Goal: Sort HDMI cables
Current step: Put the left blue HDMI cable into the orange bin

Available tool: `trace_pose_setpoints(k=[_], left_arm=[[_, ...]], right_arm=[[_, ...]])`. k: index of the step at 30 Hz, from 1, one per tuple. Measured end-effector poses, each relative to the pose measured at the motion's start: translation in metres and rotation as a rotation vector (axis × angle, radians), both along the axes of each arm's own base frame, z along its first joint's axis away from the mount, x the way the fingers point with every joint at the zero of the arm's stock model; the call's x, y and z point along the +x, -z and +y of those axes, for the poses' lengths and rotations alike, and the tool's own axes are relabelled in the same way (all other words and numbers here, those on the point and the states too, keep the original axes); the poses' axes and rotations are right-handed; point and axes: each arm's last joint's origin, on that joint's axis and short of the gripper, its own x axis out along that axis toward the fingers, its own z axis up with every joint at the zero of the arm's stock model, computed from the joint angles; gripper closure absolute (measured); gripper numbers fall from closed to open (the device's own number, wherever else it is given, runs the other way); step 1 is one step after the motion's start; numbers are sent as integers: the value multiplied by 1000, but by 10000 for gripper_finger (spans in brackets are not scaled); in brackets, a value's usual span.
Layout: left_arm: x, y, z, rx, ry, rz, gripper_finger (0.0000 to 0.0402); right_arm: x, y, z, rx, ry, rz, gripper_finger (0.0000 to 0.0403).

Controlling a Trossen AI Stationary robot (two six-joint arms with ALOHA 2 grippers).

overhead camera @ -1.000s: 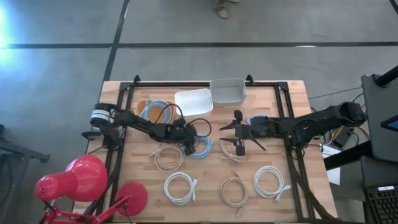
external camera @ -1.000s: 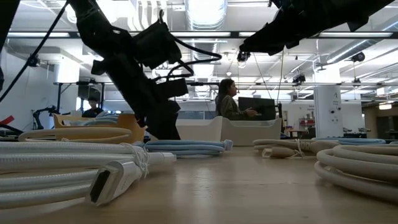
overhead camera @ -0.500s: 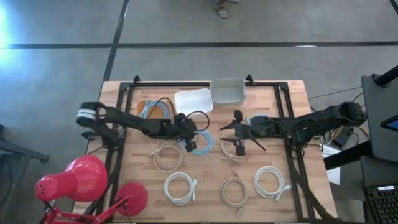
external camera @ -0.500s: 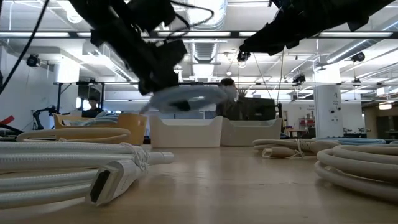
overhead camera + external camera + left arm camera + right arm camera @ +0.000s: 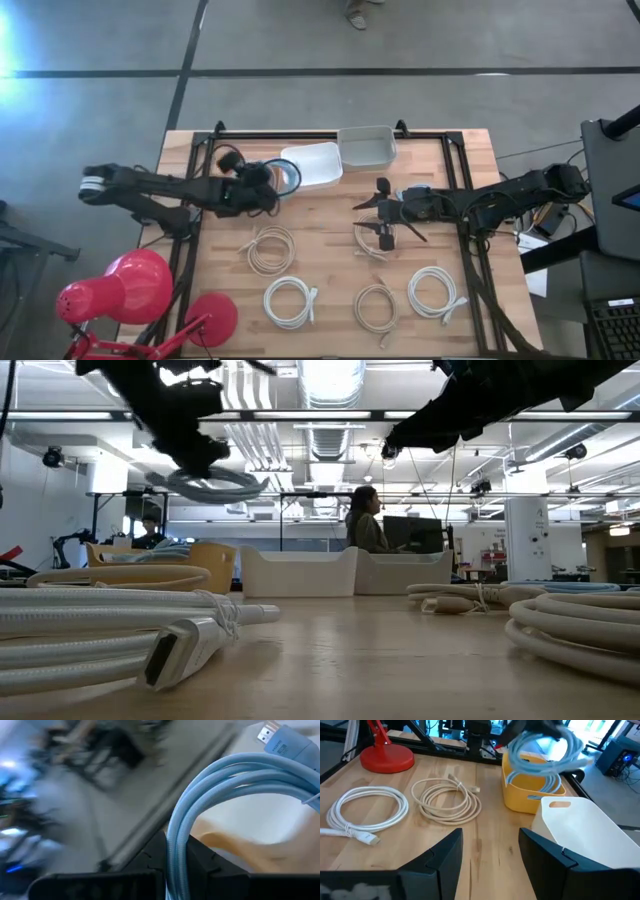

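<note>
Hanging in the air just beside the yellow bin, the light blue HDMI cable is held by several bundled loops in the closed left claw. A loop could catch on the bin's rim and spill onto the table if released early. The right claw is held wide, near a beige coil, well apart from the bin.

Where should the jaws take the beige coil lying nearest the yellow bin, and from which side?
Take the beige coil across one arc of its bundled loops, coming straight down from above. It lies flat on the table, apart from the white coil, so a jaw can probably drop inside the ring and one outside.
</note>
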Motion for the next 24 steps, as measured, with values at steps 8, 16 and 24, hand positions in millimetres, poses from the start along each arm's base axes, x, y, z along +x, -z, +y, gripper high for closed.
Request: trace_pose_setpoints(k=[8, 16, 24], left_arm=[[-21, 34, 13, 37, -130, 94, 364], [-42, 82, 29, 43, -239, 116, 363], [-44, 110, 31, 79, -188, 41, 360]], right_arm=[[0, 0, 0, 0, 0, 0, 216], [0, 0, 0, -11, -4, 0, 216], [0, 0, 0, -68, -24, -3, 216]])
